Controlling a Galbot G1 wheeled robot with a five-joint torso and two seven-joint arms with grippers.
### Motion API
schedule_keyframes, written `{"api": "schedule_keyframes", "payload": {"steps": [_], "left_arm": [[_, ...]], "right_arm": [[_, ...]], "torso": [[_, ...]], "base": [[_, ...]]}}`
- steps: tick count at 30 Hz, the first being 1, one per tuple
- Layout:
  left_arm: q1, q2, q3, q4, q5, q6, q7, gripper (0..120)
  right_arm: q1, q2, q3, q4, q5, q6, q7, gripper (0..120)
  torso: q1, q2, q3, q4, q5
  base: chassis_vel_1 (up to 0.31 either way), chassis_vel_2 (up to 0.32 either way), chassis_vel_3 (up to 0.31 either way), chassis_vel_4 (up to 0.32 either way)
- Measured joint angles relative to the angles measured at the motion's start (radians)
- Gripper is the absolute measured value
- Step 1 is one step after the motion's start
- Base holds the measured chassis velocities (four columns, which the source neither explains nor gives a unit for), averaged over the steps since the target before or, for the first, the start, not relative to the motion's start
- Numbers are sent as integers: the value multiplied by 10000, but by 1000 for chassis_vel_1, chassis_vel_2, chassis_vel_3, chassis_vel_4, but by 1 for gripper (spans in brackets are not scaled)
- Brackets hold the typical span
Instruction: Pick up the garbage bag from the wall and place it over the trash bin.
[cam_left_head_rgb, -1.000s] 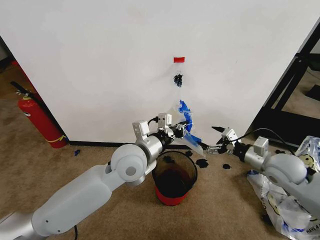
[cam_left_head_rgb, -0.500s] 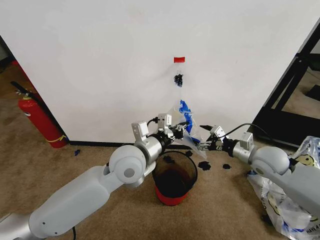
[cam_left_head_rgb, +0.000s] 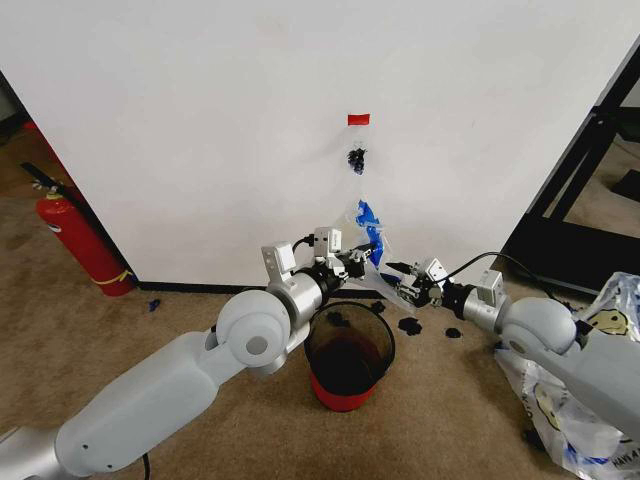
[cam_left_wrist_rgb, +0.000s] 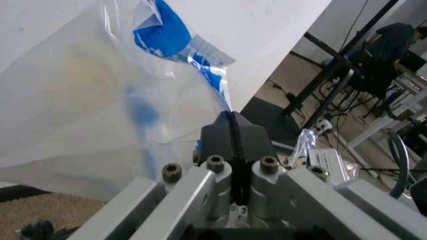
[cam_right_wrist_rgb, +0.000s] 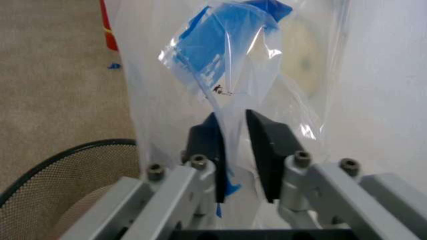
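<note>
The garbage bag (cam_left_head_rgb: 368, 222) hangs on the wall (cam_left_head_rgb: 200, 120) from its hook, above the trash bin (cam_left_head_rgb: 348, 362). My left gripper (cam_left_wrist_rgb: 231, 131) is clamped on its lower edge. My right gripper (cam_right_wrist_rgb: 235, 150) straddles the other edge, jaws slightly apart, film between them. I should close squarely on one layer, then spread the mouth evenly.
</note>
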Motion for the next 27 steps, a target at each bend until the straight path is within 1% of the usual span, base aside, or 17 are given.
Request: {"api": "schedule_keyframes", "payload": {"steps": [1, 3, 4, 8, 9, 12, 16, 17, 20, 21, 23, 24, 27], "left_arm": [[0, 3, -2, -3, -1, 0, -1, 0], [13, 9, -13, -16, -1, 0, -5, 0], [22, 15, -21, -19, -2, 0, -6, 0], [99, 63, -73, -75, 10, -9, -7, 0], [99, 63, -73, -75, 10, -9, -7, 0], [233, 119, -155, -162, 36, -19, -7, 0], [481, 205, -319, -327, 91, -49, -5, 0], [481, 205, -319, -327, 91, -49, -5, 0], [714, 221, -486, -475, 243, -76, 13, 0], [746, 221, -500, -490, 281, -78, 21, 0], [1039, 156, -593, -673, 517, -88, 80, 0], [1039, 156, -593, -673, 517, -88, 80, 0], [1336, 238, -619, -919, 583, -88, 80, 0]], "right_arm": [[-31, 0, 17, 6, 44, 7, -3, 12], [-259, 0, 187, 74, 263, 7, -5, 1], [-428, 5, 314, 121, 373, 3, 12, 0], [-1362, 104, 1107, 449, 945, -45, 326, 0], [-1362, 104, 1107, 449, 945, -45, 326, 0], [-2283, 246, 2056, 772, 1303, -38, 587, 0], [-3601, 461, 3437, 1262, 1571, 166, 609, 0], [-3601, 461, 3437, 1262, 1571, 166, 609, 0], [-4398, 735, 4198, 1597, 1669, 317, 542, 0], [-4459, 757, 4250, 1617, 1677, 325, 536, 0], [-5280, 1023, 4913, 1891, 1705, 359, 425, 0], [-5280, 1023, 4913, 1891, 1705, 359, 425, 0], [-6021, 1160, 5400, 2015, 1509, 438, 209, 0]], "torso": [[0, 0, 0, 0, 0], [0, 0, 0, 1, 0], [0, 0, 0, 1, 0], [0, 0, 0, 0, 0], [0, 0, 0, 0, 0], [0, 0, 0, 0, 3], [-1, 0, -1, -2, -2], [-1, 0, -1, -2, -2], [-1, 0, -1, 0, -2], [0, 0, -1, 1, -1], [-1, 0, -1, 0, 0], [-1, 0, -1, 0, 0], [-1, 0, -1, -2, 1]], "base": [[0, 0, 0, 0], [0, 0, 0, 0], [0, 0, 0, 0], [0, 0, 0, 0], [0, 0, 0, 0], [0, 0, 0, 0], [0, 0, 0, 0], [0, 0, 0, 0], [0, 0, 0, 0], [0, 0, 0, 0], [0, 0, 0, 0], [0, 0, 0, 0], [0, 0, 0, 0]]}}
